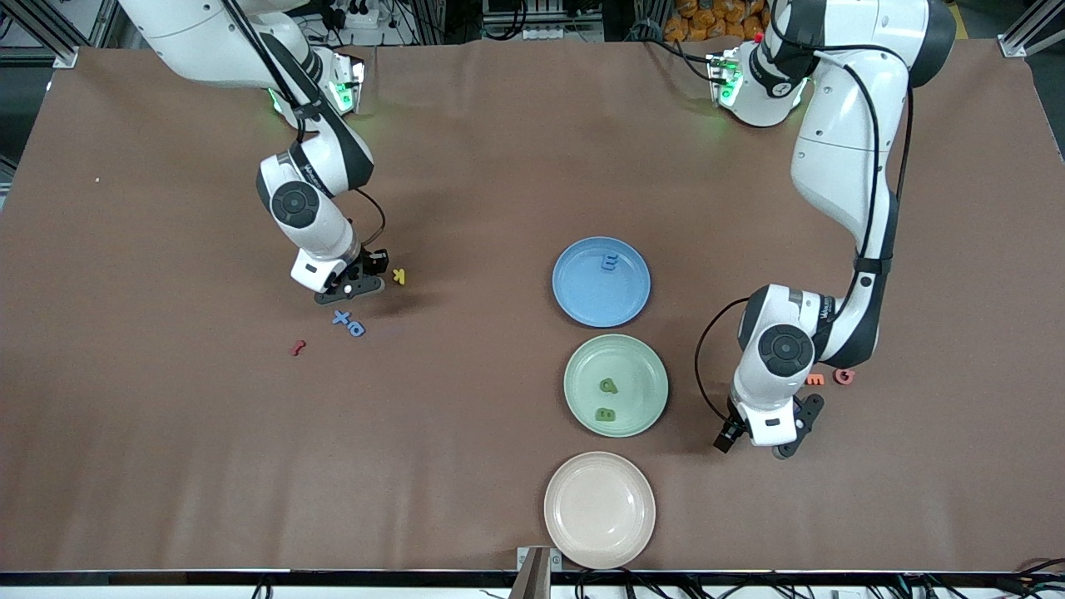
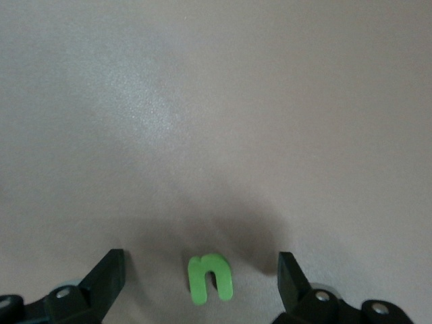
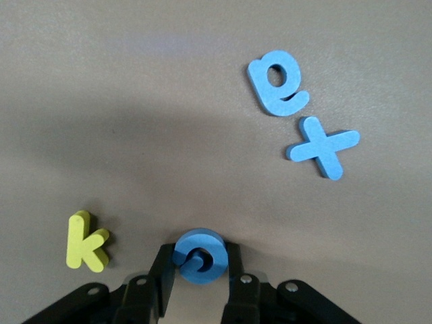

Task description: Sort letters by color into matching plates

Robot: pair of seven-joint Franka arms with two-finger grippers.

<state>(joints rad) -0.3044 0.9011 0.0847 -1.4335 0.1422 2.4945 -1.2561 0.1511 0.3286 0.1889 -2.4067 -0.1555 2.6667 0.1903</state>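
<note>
brown table [image 1: 499, 166] | right end effector [image 3: 200, 270] grips blue letter [image 3: 200, 255]; left end effector [image 2: 202, 283] open

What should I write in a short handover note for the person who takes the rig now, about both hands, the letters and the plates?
Right hand: shut on a round blue letter, low over the table beside the yellow k.
Left hand: open, fingers either side of a green n lying on the table, not gripped.
Done: one blue letter in the blue plate; two green letters in the green plate.
Left: the held blue letter, then the blue x and blue a on the table, go to the blue plate; the green n goes to the green plate. A fourth green letter is not in view.
</note>
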